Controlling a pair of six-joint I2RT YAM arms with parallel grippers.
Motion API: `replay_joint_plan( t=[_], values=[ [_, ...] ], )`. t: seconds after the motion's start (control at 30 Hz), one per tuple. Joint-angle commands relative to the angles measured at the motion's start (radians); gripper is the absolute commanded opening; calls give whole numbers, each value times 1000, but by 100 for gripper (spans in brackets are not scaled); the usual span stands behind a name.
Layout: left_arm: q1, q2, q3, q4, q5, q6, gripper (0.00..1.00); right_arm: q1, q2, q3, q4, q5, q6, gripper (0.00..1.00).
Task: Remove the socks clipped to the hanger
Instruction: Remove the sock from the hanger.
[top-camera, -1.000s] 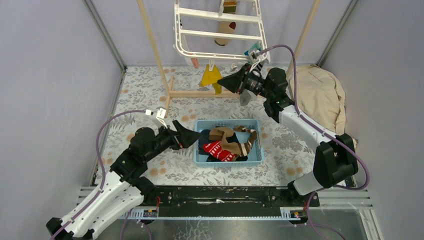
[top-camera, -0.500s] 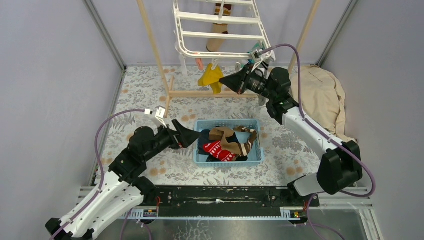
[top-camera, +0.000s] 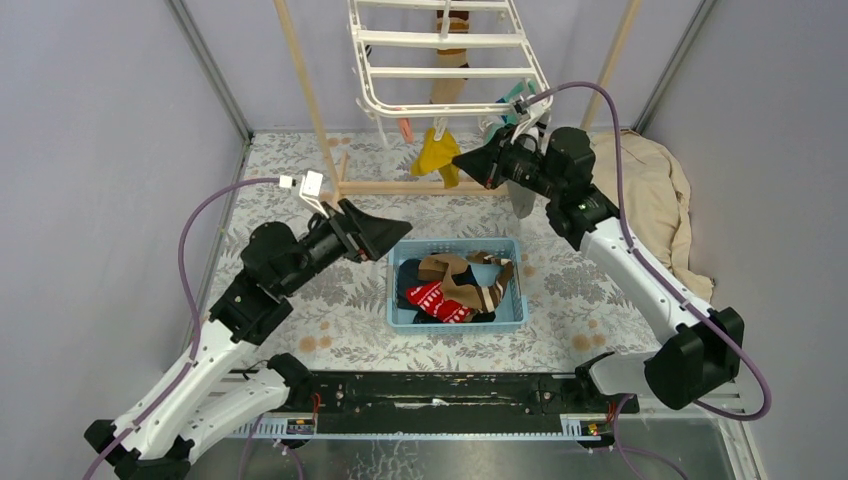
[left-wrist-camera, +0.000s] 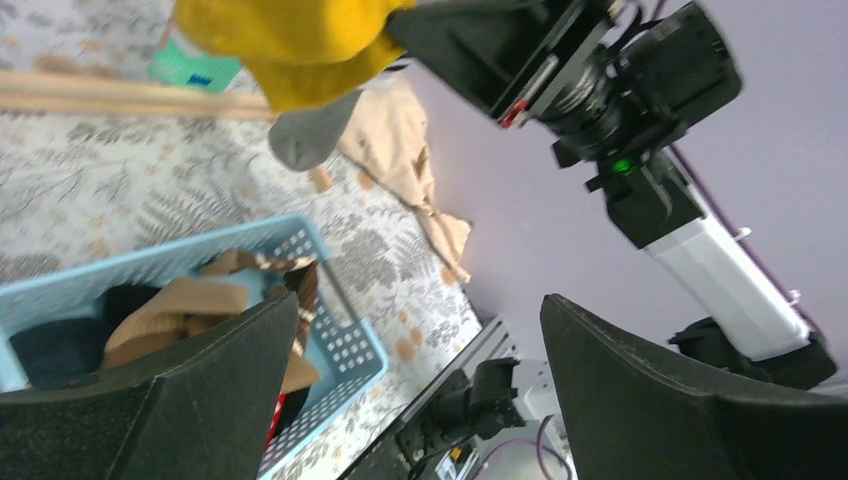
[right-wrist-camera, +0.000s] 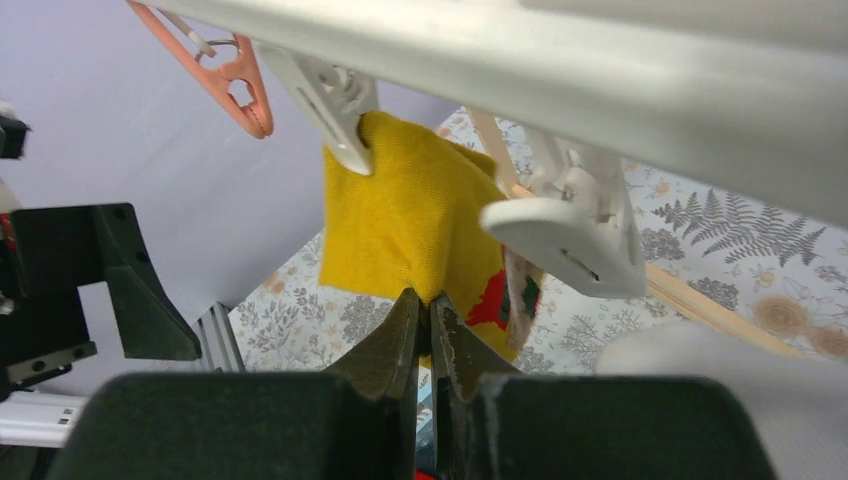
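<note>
Since the right tool (right-wrist-camera: 430, 312) is clamped on the yellow sock (right-wrist-camera: 400, 225) hanging from a clip (right-wrist-camera: 338, 105) on the hanger (right-wrist-camera: 650, 70), pull steadily downward to slip it free, while the left tool (left-wrist-camera: 418, 305) gapes wide.

A blue basket (top-camera: 391, 290) is sitting in the middle of a fern-and-flower mat (top-camera: 570, 290), its long sides running left to right. A beige cloth (top-camera: 650, 200) is lying crumpled at the mat's far right, against the right wall and well apart from the basket. A wooden rack (top-camera: 305, 100) is standing at the back (its two pale poles are leaning and running out of the top of the overhead view), and its low bar (top-camera: 390, 187) is lying along the mat beyond the basket. Grey walls (top-camera: 100, 150) are closing in the left, back and right. A black rail (top-camera: 440, 390) is running along the near edge.
</note>
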Motion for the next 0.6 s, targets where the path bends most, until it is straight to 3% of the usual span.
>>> replay_joint_plan(
  t=[0.0, 0.57],
  values=[
    [-2, 51, 67, 196, 63, -35, 99, 7, -58, 84, -100, 58, -73, 10],
    [-177, 191, 197, 334, -166, 100, 99, 8, -39, 281, -354, 58, -106, 8]
  ],
)
